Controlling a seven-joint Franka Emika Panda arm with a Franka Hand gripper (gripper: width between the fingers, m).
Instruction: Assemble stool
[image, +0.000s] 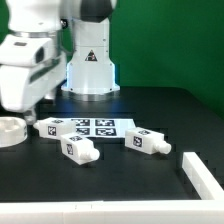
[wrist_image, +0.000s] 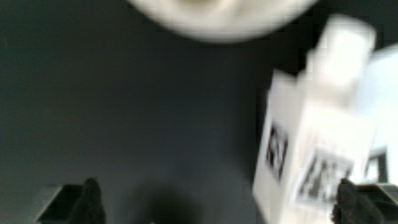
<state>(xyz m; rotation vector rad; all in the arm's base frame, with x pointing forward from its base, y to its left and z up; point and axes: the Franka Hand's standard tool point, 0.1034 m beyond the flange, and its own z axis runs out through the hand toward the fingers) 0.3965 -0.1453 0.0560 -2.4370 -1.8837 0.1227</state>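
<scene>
The gripper (wrist_image: 222, 205) hangs wide open over the dark table (image: 150, 110), its two dark fingers (wrist_image: 75, 203) well apart with mostly bare tabletop between them. It holds nothing. The wrist view is badly blurred, but a tagged white leg (wrist_image: 311, 140) lies close beside one finger, inside the gap. The round seat (wrist_image: 222, 15) shows farther off.

From where I stand, the arm (image: 25, 75) hangs over the table off the marker board (image: 90, 127), on the exterior view's left. The seat sits beyond that same edge, clear of the board. The leg by the seat (image: 52, 127) lies right at that edge, and I take it for the one in the wrist view. A second leg (image: 80, 150) lies just off the board's near edge. A third leg (image: 147, 142) is at the board's corner on the exterior view's right. The white bar (image: 205, 175) lies well beyond that corner.

These legs look like light, stiff plastic, smooth enough to slip or skid if nudged. They lie on their sides and could roll or twist under a one-sided push. I would pinch one across its chunky middle, on opposite flat sides, leaving the narrower plug end free for the seat's socket. To do that the open jaws would need to shift sideways until they centre on the nearby leg.
</scene>
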